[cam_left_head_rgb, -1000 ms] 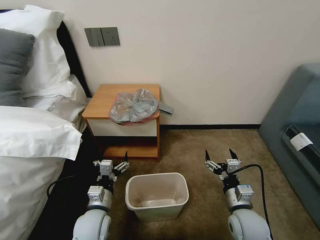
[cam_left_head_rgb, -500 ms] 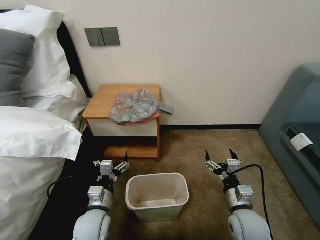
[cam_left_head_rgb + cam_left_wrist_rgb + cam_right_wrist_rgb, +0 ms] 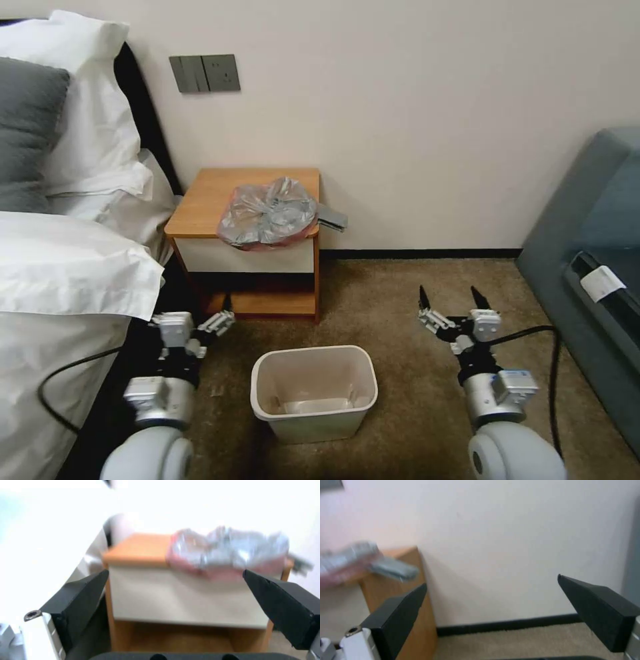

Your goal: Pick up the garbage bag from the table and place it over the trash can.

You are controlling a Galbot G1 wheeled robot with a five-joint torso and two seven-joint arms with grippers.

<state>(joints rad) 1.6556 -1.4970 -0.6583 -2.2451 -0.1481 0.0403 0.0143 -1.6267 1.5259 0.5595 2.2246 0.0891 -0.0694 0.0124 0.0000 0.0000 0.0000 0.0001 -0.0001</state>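
The crinkled, translucent grey bag (image 3: 269, 213) with its pinkish edge is lying on the wooden table (image 3: 207, 193), spilling over the right front corner. The smooth cream can (image 3: 313, 390), rounded and tapering, is sitting on the carpet (image 3: 400, 293) in front of the table. Both arms are rising: left gripper (image 3: 212, 319) and right gripper (image 3: 453, 301), jaws spread, carrying nothing.

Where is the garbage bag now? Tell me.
In the head view, the garbage bag lies on the table's front right corner, overhanging its edge, beyond the trash can.
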